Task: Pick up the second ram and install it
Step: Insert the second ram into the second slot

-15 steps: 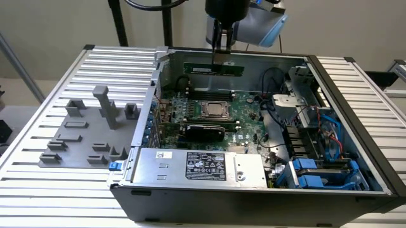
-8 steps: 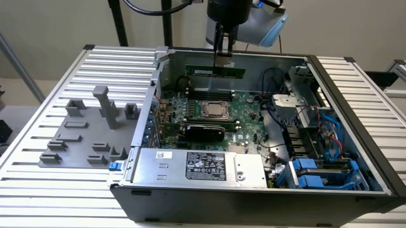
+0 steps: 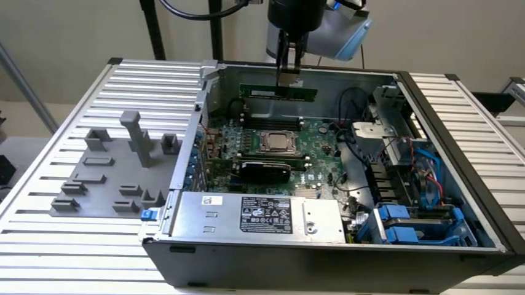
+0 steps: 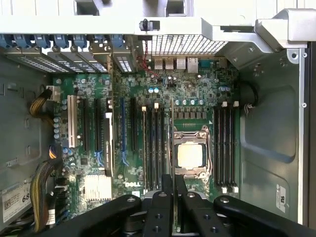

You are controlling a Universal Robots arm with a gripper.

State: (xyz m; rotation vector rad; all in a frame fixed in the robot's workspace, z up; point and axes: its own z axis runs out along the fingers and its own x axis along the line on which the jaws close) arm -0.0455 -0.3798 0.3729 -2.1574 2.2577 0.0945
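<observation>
Over the back of the open computer case point(image 3: 328, 264), the gripper point(image 3: 287, 78) is clenched on the second ram point(image 3: 262, 92), pinching its upper edge. The second ram is a thin, flat green stick with a pale label, held level and on edge, raised above the green motherboard point(image 3: 316, 132). Below it lie long black slots point(image 3: 271, 115) and the square, metal-capped processor point(image 3: 279, 142) in its shiny frame. In the wrist view the gripper's black jointed fingers point(image 4: 160, 202) press together over the motherboard, where narrow black slots run in banks on both sides of the processor. A boxy silver power supply point(image 3: 254, 215) with a black sticker sits along the case's near side, and blue plastic brackets point(image 3: 410, 222) sit at the exterior view's right. The case stands on a ribbed metal desk point(image 3: 156, 77); a grey moulded tray point(image 3: 107, 178) with upright pegs lies on it at the exterior view's left
</observation>
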